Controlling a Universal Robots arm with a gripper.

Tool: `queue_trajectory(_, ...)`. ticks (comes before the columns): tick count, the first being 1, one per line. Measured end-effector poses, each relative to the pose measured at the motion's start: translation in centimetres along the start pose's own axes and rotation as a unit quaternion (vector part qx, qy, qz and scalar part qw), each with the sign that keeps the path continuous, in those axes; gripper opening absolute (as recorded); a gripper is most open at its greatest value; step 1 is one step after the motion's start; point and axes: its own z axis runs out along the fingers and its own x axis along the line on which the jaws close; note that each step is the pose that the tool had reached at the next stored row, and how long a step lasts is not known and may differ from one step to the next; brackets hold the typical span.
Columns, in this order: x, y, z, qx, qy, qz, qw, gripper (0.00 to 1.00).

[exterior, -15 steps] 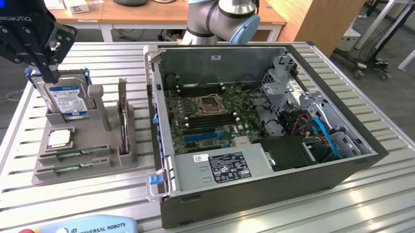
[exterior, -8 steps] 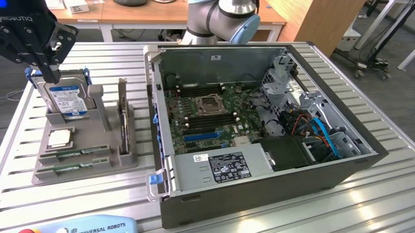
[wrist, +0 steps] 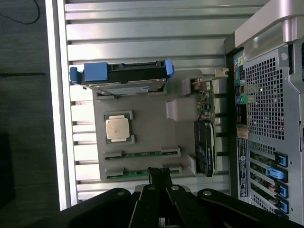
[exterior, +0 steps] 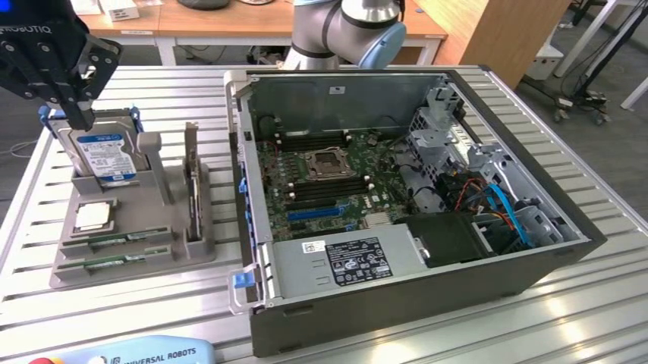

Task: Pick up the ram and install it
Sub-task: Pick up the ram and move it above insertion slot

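Black and clenched shut on nothing, the gripper (exterior: 73,114) hangs fingers-down at the exterior view's far left, above the blue-labelled hard drive (exterior: 105,155) that stands in the grey tray (exterior: 172,262). In front of the drive lies the silver processor (exterior: 91,217). Nearer the tray's front edge is the ram (exterior: 114,262), two green sticks seated on edge in slots, apart from the fingers. Toward the exterior view's right sits the open computer case (exterior: 405,296), with the arm's base (exterior: 350,26) behind it.
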Motion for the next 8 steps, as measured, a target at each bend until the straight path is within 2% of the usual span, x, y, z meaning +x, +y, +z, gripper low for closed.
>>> queue_trajectory(8, 0.00, 0.00, 0.00, -0.0004, 0.0008, -0.019, 0.9998, 0.10)
